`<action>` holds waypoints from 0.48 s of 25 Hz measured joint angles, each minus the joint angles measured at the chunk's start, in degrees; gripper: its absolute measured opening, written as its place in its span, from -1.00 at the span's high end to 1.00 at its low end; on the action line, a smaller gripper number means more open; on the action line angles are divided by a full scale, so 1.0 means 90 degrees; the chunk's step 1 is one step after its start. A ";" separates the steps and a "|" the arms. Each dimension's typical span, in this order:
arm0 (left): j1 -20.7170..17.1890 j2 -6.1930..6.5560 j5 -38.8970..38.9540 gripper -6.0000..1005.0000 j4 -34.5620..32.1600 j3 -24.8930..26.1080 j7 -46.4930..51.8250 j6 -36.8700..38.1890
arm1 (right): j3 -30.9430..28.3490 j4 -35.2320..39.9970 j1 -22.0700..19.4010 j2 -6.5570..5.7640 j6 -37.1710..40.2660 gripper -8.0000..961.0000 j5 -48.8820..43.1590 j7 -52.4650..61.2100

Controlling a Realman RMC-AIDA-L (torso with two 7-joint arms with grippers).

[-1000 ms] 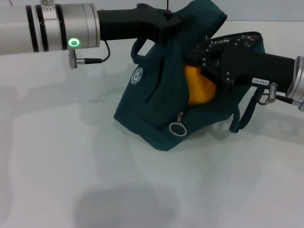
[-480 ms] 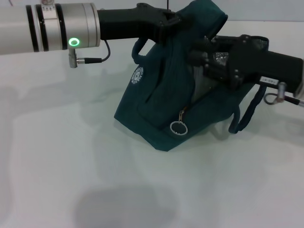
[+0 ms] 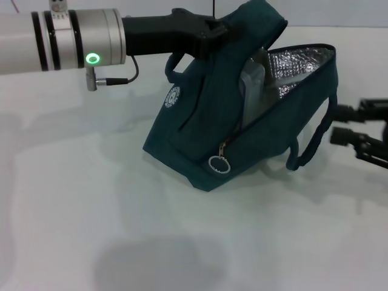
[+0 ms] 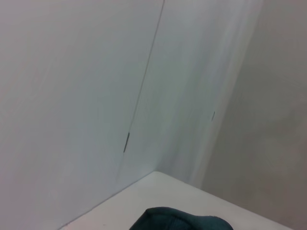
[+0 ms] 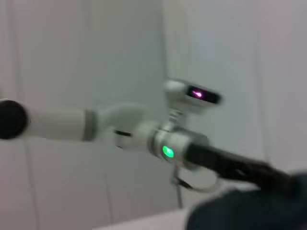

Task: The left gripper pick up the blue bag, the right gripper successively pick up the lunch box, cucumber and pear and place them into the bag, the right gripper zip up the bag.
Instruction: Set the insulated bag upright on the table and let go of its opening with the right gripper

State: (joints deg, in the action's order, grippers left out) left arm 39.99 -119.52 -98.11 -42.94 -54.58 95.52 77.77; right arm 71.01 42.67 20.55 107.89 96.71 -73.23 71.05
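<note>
The blue bag sits mid-table, far of centre, mouth gaping rightward to show silver lining and a grey lunch box. Soft, slack cloth likely sags; the ring zipper pull is the firm purchase. The left gripper pinches its top edge; the right gripper stands spread, right, apart.

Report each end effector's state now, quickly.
Left end effector: shut on the top edge of the dark teal fabric bag, holding it up.
Right end effector: open, empty, beside the bag at the table's right edge.
</note>
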 joint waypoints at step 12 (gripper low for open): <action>0.0130 -0.0007 0.0004 0.81 0.0099 -0.0010 -0.0048 -0.0004 | -0.0430 -0.0218 0.0249 0.0793 -0.1654 0.32 -0.2025 0.0325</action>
State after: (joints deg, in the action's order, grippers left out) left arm 41.17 -119.58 -98.07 -42.05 -54.67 95.09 77.74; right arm 67.15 40.71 22.80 115.03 81.82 -91.45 73.98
